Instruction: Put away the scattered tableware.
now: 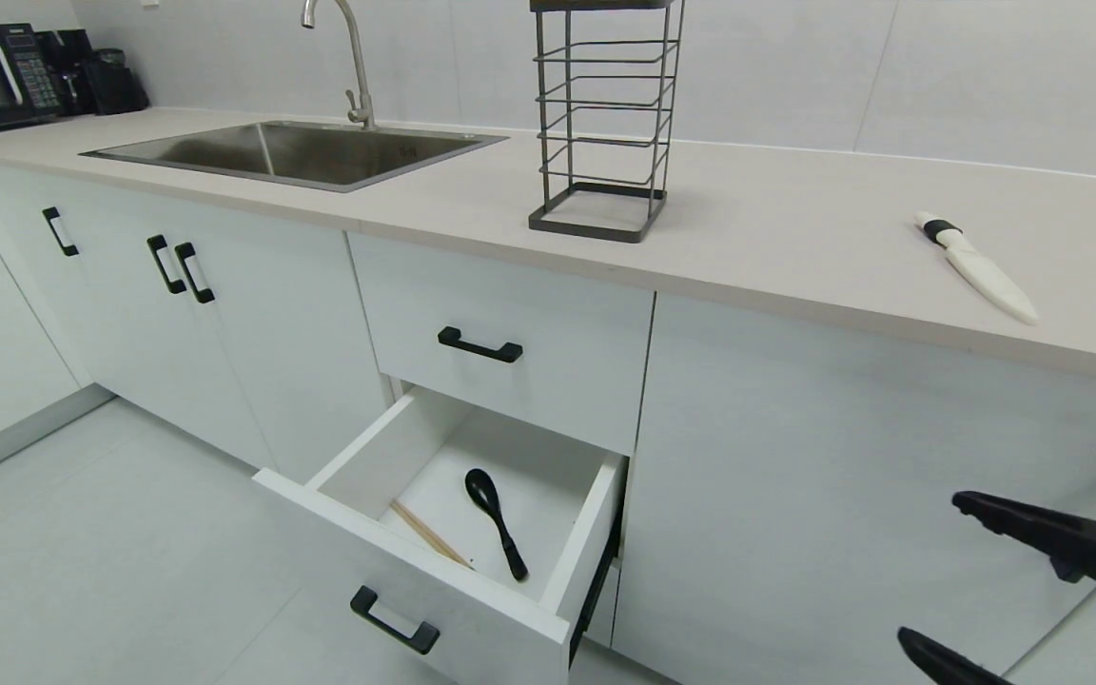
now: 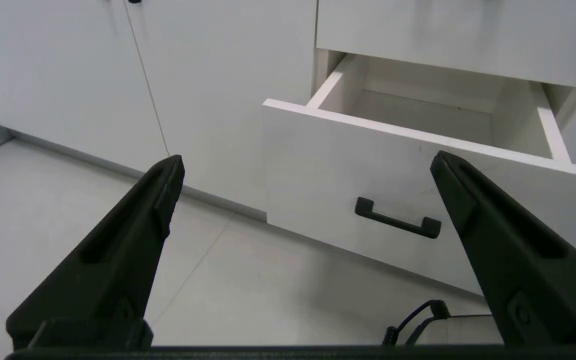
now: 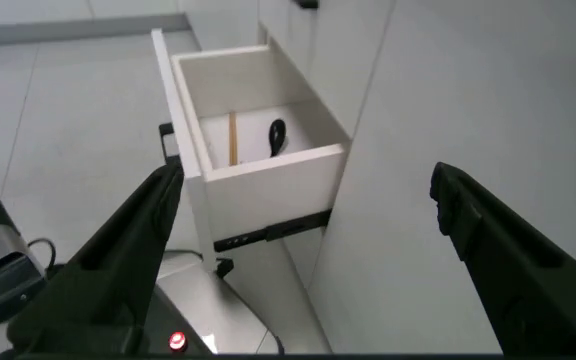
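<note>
My right gripper (image 1: 929, 568) hangs low in front of the white cabinet door, on the right of the open drawer. Its two black fingers (image 1: 1043, 535) are spread wide and I see nothing between them. In the right wrist view the same gripper (image 3: 298, 185) is wide apart too and touches nothing. My left gripper (image 2: 305, 162) is also fully spread and holds nothing. It is above the grey floor, facing the drawer front, with some space between them.

The white pulled-out drawer (image 1: 372, 457) is the lower one under the counter, with a black bar handle (image 1: 394, 620) on its front. Inside lies a black plastic spoon (image 1: 496, 523), its bowl pointing to the back of the drawer. Beside it, closer to the front panel, lies a pair of light wooden chopsticks (image 1: 429, 535).

A white knife with a black band on its handle (image 1: 976, 266) lies flat on the beige countertop (image 1: 795, 219), far to the right and well apart from both grippers. A tall dark wire rack (image 1: 605, 124) stands upright near the middle of the counter. To its left are the steel sink (image 1: 291, 152) and its curved faucet (image 1: 343, 57).
</note>
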